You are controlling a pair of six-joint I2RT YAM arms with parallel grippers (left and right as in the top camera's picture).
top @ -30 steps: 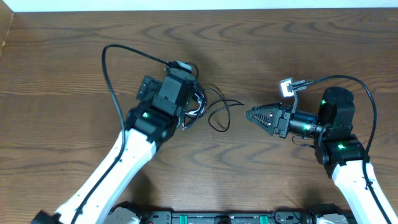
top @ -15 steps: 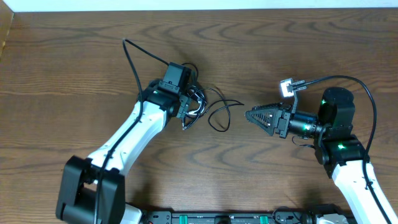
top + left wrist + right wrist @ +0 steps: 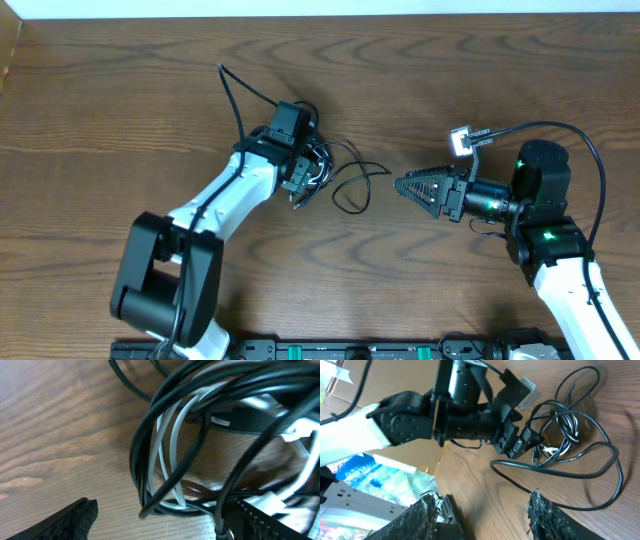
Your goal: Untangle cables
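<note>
Fingers of the left hand stand wide apart, straddling one side of the knot and clamping nothing. Just right of them, near the middle of the brown wood-grain tabletop, lie the thin cables. They are two black cords and one white, bunched into overlapping loops, and one loose black loop trails toward the right edge. These cords look light, limp and a little slick, likely to drag the whole bundle when tugged, so that free outer loop seems the best place to pinch. Further right, the right hand points at the tangle, partly open and empty.
</note>
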